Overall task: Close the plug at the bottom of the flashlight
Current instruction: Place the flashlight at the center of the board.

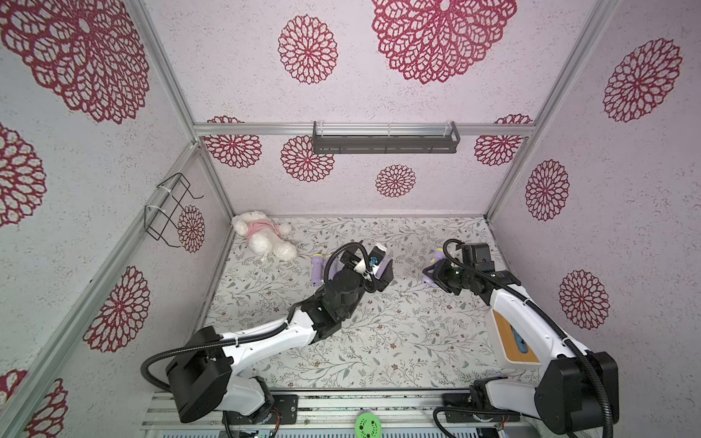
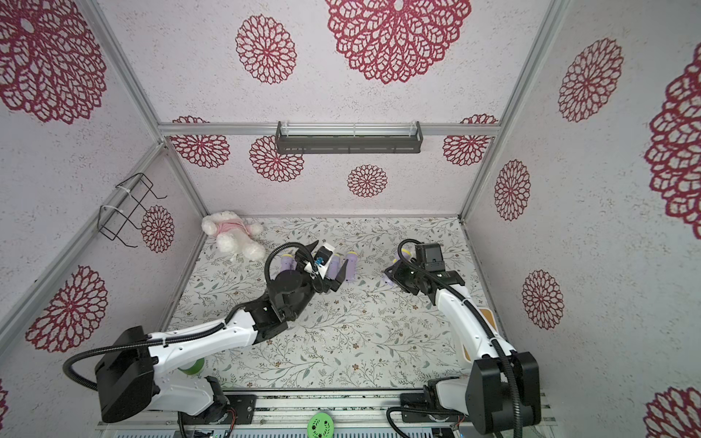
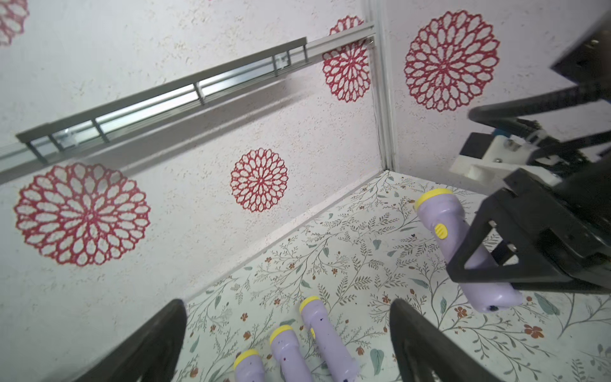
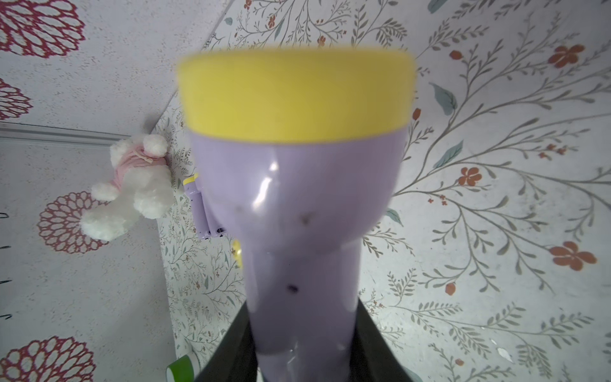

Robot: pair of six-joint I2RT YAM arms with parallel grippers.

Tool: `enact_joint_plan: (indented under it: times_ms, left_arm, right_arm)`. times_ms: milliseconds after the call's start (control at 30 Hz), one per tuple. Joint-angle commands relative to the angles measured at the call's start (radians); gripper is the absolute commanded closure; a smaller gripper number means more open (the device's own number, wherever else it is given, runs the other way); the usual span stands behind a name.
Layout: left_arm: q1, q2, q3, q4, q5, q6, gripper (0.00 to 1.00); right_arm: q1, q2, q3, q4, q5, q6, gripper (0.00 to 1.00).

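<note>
flashlight x6 | plush toy x1 | shelf x1 | wire rack x1

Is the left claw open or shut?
Open: the left claw has its two fingers wide apart in the wrist view, gripping nothing.

**Legible markings: none found**

No text, label, brand, number or sign can be read in any view.
- Purple flashlight, yellow head: plain body with dark specks only.
- Green disc, front edge: cut-out floral ornament, no lettering.
- Black plate on the front rail: any print is too small to tell.
</note>
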State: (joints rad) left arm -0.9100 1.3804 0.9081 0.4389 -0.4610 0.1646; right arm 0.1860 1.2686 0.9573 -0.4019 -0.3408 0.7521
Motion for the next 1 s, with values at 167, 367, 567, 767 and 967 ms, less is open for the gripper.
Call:
enact_joint_plan:
  times_ms: [167, 367, 567, 767, 967]
  left_arm:
    - [0.163, -0.152, 0.019, -0.407, 0.020, -0.343, 0.03]
    - [0.201, -0.220, 0.018, -0.517, -0.149, -0.389, 0.03]
    - [0.247, -0.259, 0.022, -0.554, -0.202, -0.440, 0.03]
    - [0.286, -0.260, 0.032, -0.589, -0.213, -0.483, 0.03]
    - [0.285, -0.260, 0.040, -0.602, -0.218, -0.482, 0.03]
  right_arm:
    - [0.002, 0.020, 0.096, -0.042, 0.108, -0.110, 1.00]
    - [0.054, 0.101, 0.180, -0.111, 0.224, -0.180, 1.00]
    - [0.087, 0.208, 0.234, -0.119, 0.272, -0.221, 1.00]
    - [0.114, 0.321, 0.291, -0.104, 0.265, -0.251, 1.00]
    - [0.134, 0.461, 0.375, -0.107, 0.237, -0.276, 1.00]
